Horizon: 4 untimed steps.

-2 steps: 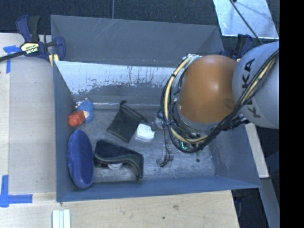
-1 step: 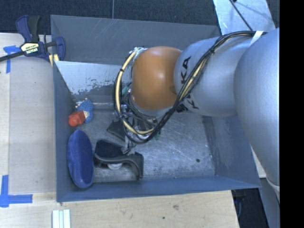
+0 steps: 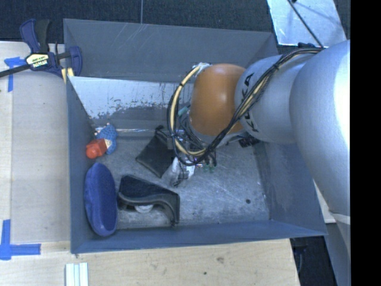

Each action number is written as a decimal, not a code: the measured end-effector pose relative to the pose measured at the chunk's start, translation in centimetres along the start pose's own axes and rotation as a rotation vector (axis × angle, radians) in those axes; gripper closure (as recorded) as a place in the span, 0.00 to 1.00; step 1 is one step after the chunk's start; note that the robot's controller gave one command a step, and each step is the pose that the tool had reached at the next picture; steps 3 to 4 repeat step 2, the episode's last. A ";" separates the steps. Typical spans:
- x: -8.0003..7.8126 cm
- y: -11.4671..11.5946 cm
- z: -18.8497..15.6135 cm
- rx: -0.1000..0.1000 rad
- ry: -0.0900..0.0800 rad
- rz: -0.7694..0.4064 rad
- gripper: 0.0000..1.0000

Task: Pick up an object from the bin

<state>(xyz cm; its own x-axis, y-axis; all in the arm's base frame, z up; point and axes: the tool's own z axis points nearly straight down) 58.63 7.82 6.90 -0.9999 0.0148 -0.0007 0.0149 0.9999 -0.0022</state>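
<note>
The claw (image 3: 182,173) hangs low near the middle of the bin floor, mostly hidden under the arm's wrist, and whether it is wide, narrow or holding anything cannot be told from here. Above it the big grey arm (image 3: 297,100) comes in from the right, ending in a rounded orange cover (image 3: 217,100) with a loop of cables (image 3: 177,109) running down its left side. The grey metal bin (image 3: 238,189) has a bare, scuffed floor on its right half, and the loose things all lie on the left half. Largest of them is a blue oval cushion-like thing (image 3: 100,200), lying lengthwise against the left wall at the near corner. Just to its right lies a dark slipper-shaped thing (image 3: 147,196), stretched along the near side, with its right end just below and to the left of the claw. Next is a flat black pad (image 3: 155,154), roughly square and turned at an angle, lying just to the left of the claw; its right corner is the nearest thing to the claw tip, though contact between them cannot be made out. Smallest is a little toy (image 3: 101,143) with an orange ball and a blue part, close to the left wall, well apart from the claw.
</note>
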 end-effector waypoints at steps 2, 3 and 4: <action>-0.5 0.2 -16.7 -0.004 -0.012 0.001 1.00; -0.5 0.2 -16.7 -0.004 -0.012 0.001 1.00; -0.5 0.2 -16.7 -0.004 -0.012 0.001 1.00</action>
